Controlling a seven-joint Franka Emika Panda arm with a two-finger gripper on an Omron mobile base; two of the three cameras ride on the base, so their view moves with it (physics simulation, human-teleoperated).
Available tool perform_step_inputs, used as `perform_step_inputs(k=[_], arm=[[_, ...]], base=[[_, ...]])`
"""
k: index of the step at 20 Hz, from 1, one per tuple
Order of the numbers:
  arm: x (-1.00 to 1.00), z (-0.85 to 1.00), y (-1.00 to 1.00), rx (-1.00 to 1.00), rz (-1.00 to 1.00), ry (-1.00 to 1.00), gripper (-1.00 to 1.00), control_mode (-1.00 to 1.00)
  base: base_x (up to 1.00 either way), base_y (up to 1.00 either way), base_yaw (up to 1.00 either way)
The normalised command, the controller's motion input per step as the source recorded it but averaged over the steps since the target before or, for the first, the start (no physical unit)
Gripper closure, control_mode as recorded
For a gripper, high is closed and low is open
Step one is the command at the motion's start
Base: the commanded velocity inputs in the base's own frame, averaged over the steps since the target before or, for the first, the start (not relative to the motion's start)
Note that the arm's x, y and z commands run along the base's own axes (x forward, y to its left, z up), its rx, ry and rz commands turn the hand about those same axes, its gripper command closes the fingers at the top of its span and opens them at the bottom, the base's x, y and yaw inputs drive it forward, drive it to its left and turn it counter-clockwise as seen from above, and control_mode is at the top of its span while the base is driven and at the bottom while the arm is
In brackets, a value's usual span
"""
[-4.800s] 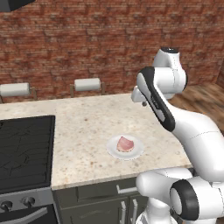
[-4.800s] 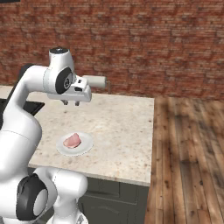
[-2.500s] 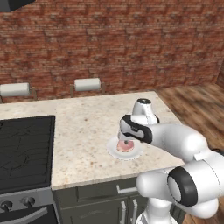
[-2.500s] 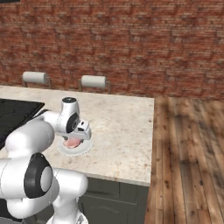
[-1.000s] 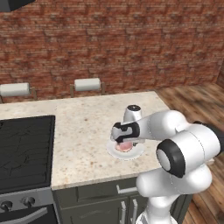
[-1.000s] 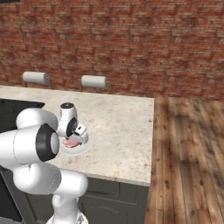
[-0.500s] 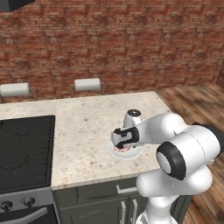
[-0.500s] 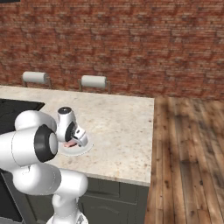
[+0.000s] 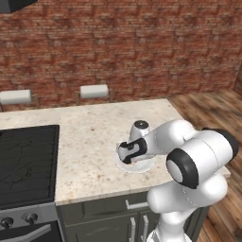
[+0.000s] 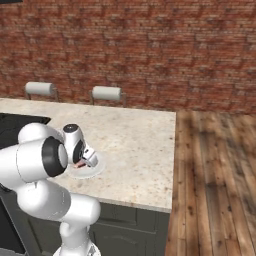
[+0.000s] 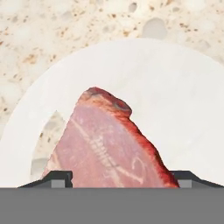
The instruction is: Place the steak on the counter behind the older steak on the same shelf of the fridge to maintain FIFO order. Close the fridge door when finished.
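Observation:
The steak (image 11: 109, 148), pale pink with a darker red rim, lies on a white plate (image 11: 175, 96) on the beige speckled counter (image 9: 90, 142). My gripper (image 11: 122, 177) reaches down onto the plate (image 9: 142, 166), with one dark fingertip against each side of the steak. From the right base view the gripper (image 10: 82, 161) sits low over the plate (image 10: 95, 167) near the counter's (image 10: 135, 145) front edge. The steak still rests on the plate. The fridge, its shelf and the older steak are out of view.
A black stove top (image 9: 23, 156) borders the counter on the left. Two stools with pale backrests stand behind the counter's far edge. The counter ends to the right at a wooden floor (image 10: 215, 175).
The hand has settled a little lower over the plate. The jaws have narrowed from wide open onto the steak's sides. Steak and plate have not moved.

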Motion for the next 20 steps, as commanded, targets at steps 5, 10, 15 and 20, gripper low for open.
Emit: perform_step_inputs(k=[5, 10, 15, 20], arm=[[0.00, -0.27, 0.42, 0.00, 0.00, 0.00, 1.00, -1.00], [0.00, 0.00, 0.02, 0.00, 0.00, 0.00, 1.00, -1.00], [-0.21, 0.26, 0.05, 0.00, 0.00, -0.11, 1.00, -1.00], [-0.42, 0.77, 0.00, 0.03, 0.00, -0.19, 1.00, -1.00]], base=[[0.00, 0.00, 0.00], [0.00, 0.00, 0.00], [0.00, 0.00, 0.00], [0.00, 0.00, 0.00]])
